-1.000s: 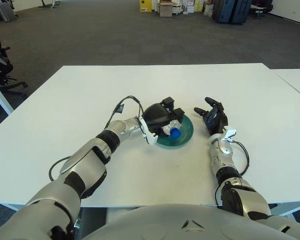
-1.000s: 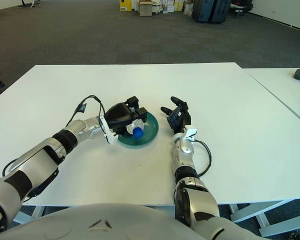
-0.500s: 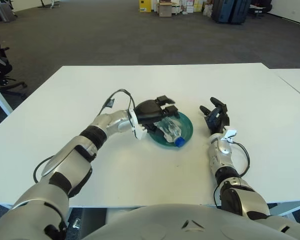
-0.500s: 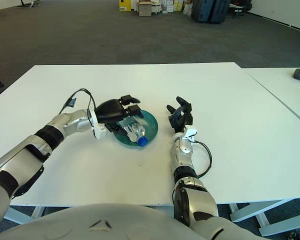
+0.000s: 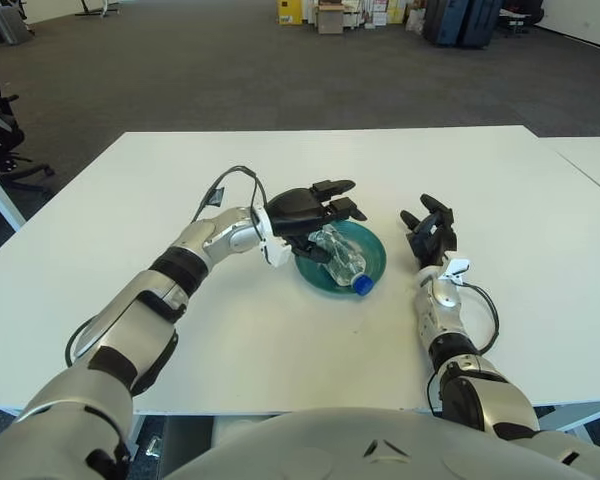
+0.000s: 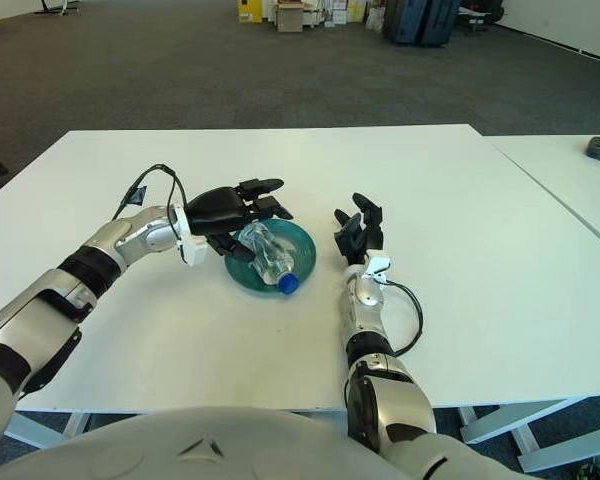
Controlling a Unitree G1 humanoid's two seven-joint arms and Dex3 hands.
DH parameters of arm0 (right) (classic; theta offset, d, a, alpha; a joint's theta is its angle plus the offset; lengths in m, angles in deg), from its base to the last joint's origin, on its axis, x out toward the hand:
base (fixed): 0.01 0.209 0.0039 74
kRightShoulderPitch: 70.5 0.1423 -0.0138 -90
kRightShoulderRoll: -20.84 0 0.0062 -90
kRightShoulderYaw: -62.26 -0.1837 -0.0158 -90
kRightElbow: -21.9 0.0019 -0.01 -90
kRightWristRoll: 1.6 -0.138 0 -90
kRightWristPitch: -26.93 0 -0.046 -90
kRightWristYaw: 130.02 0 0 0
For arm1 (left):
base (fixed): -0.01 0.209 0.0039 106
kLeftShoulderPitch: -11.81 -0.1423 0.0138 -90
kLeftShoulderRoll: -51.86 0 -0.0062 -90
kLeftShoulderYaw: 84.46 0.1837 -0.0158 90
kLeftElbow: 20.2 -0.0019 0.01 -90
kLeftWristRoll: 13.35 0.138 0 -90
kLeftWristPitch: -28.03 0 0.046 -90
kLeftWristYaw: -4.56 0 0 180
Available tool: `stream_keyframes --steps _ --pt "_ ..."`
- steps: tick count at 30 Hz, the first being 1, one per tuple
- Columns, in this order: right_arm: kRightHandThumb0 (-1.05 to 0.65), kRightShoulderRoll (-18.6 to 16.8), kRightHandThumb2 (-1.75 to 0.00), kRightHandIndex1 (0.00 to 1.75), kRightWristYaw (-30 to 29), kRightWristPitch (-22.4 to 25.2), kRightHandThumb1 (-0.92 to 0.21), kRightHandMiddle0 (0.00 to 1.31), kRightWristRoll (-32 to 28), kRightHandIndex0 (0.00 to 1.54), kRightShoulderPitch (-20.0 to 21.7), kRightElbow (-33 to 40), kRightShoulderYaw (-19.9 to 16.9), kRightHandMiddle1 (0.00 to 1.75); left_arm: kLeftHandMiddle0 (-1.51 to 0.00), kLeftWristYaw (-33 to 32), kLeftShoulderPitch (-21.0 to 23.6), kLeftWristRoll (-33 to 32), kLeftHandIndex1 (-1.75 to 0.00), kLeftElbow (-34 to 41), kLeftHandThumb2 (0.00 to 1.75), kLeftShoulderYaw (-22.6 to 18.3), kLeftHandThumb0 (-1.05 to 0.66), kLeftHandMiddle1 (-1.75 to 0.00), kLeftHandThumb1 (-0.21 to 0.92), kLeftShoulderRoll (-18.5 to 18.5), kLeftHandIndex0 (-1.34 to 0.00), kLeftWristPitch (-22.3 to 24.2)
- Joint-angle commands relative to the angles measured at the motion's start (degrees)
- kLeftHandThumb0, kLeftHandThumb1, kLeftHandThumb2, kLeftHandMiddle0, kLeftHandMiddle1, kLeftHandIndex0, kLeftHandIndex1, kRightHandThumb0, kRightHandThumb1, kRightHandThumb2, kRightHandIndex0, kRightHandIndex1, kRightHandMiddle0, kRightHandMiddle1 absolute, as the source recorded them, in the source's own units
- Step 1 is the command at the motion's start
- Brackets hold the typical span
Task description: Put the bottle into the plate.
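Now bottle in plate, just under spread left hand

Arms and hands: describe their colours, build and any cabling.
Both arms have silver shells with black joint bands. The left hand and right hand are black and three-fingered, each joined to its forearm by a white wrist piece. A thin black cable loops off each forearm, near the wrist. No markings are readable.
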Motion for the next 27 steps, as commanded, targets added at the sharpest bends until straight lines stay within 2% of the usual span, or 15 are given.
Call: stream_keyframes --steps 1,8,14,18,21,24,27 --pt "-0.84 -0.7 -1.01 0.38 0.7 1.1 -0.92 0.0 -0.4 0.47 -3.3 -3.3 -0.1 0.77 -0.01 1.5 0.1 -2.1 -0.7 -0.1 0.76 -1.8 -1.03 0.0 0.92 0.4 0.0 -0.2" --pt "-0.84 -0.8 -0.99 0.33 1.9 0.3 -0.92 0.0 -1.0 0.46 -3.1 -3.5 -0.6 0.75 -0.05 4.6 -0.7 -8.1 -0.75 -0.3 0.73 -4.5 -1.02 -0.02 0.92 0.0 0.0 -1.2" --pt "-0.84 -0.9 -0.98 0.32 2.5 0.0 -0.92 0.0 -1.3 0.48 -2.8 -3.8 -1.0 0.83 -0.21 10.7 -0.7 -21.3 -0.86 -3.2 0.69 -9.8 -0.98 -0.06 0.92 -1.7 0.0 -0.9" --pt "-0.85 -0.8 -0.98 0.33 2.9 -0.1 -0.92 0.0 -1.2 0.5 -2.6 -4.0 -1.1 0.87 -0.31 14.4 -1.5 -31.3 -0.91 -9.6 0.68 -15.5 -0.95 -0.09 0.92 -4.8 -0.01 0.5" --pt "-0.85 -0.7 -0.99 0.33 3.6 -0.2 -0.92 0.01 -1.4 0.51 -2.5 -4.1 -1.1 0.89 -0.37 18.1 -1.4 -40.8 -0.93 -18.0 0.66 -22.6 -0.92 -0.11 0.92 -9.6 -0.03 2.7" --pt "-0.86 -0.5 -1.0 0.33 4.3 0.0 -0.92 0.03 -1.4 0.5 -2.5 -4.2 -1.1 0.91 -0.42 20.0 -0.3 -46.6 -0.94 -22.7 0.65 -28.1 -0.88 -0.12 0.92 -13.1 -0.05 4.5" --pt "-0.86 -0.3 -1.01 0.32 5.0 0.3 -0.92 0.04 -1.4 0.5 -2.4 -4.2 -1.2 0.92 -0.45 20.6 -0.2 -49.5 -0.95 -24.9 0.66 -31.9 -0.84 -0.13 0.92 -15.2 -0.06 5.0"
